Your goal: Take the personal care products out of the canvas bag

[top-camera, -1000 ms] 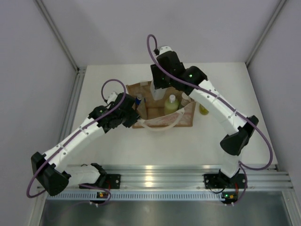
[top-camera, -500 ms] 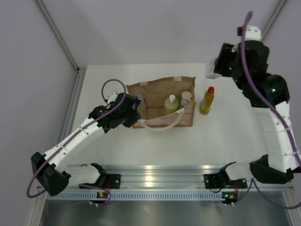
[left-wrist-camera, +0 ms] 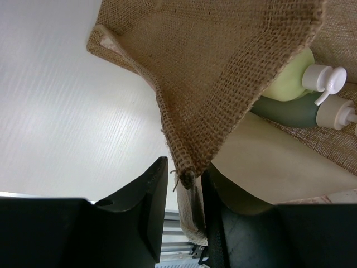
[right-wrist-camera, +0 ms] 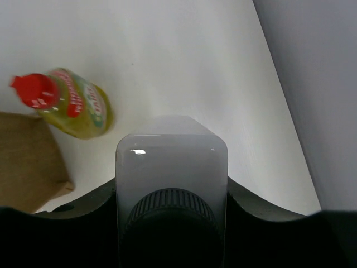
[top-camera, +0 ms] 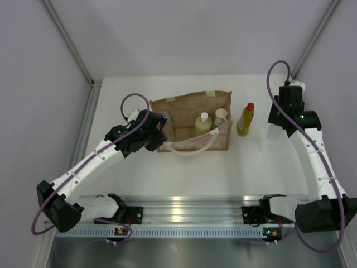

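The left claw (left-wrist-camera: 184, 206) pinches the bag (top-camera: 192, 106) at its 9 o'clock rim, the yellow bottle (top-camera: 244, 120) stands on the tabletop (top-camera: 167, 167) at its 3 o'clock, the right claw (right-wrist-camera: 171, 201) grips the white bottle (right-wrist-camera: 171, 162) beyond, and three bottles (top-camera: 203, 124) sit inside.

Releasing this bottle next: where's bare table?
Bare white table runs from the yellow red-capped bottle to the right edge, under the right hand holding the white grey-capped bottle; also in front of the tan canvas bag, whose inside has free room.

White left arm (top-camera: 92, 162) and right arm (top-camera: 313, 159), black joints, a looping purple cable (top-camera: 135, 95) on each; left gripper (left-wrist-camera: 183, 173) fingers (left-wrist-camera: 146, 206) matte black.
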You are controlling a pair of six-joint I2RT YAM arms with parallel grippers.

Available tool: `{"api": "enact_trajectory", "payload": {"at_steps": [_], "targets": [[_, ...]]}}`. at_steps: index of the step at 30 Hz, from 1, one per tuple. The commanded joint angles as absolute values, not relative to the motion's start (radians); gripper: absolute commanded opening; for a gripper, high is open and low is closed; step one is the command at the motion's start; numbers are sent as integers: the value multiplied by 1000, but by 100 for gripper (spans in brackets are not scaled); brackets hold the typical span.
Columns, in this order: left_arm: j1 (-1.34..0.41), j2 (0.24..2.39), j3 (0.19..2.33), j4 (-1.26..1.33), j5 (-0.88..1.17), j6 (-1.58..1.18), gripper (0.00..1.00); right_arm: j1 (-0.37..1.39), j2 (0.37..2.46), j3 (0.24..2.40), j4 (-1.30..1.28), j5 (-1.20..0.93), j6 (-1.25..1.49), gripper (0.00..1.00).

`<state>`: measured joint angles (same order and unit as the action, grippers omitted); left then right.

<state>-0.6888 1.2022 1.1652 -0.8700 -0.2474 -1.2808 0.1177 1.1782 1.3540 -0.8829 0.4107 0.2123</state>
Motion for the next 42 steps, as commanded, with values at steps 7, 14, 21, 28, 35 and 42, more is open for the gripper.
{"api": "enact_trajectory", "payload": {"at_steps": [7,14,21,28,35,42], "targets": [[-686,1195,1226,-887,-221,-1252,35,-100,1265,1108,-287,66,91,0],[-687,1198,1227,-887,-210,-1258,35,-106,1402,1089,-172,58,26,0],[-686,1189,1220,-887,-216,-1264,35,-115,1554,1183,-247,120,8,6],[-686,1184,1218,-887,-224,-1269,35,-114,1588,1250,-342,153,50,81],[-687,1183,1209,-888,-230,-1278,35,-114,1461,1466,-503,152,145,99],[-687,1160,1161,-890,-268,-1295,32,230,1370,1626,-525,-157,232,92]]}}
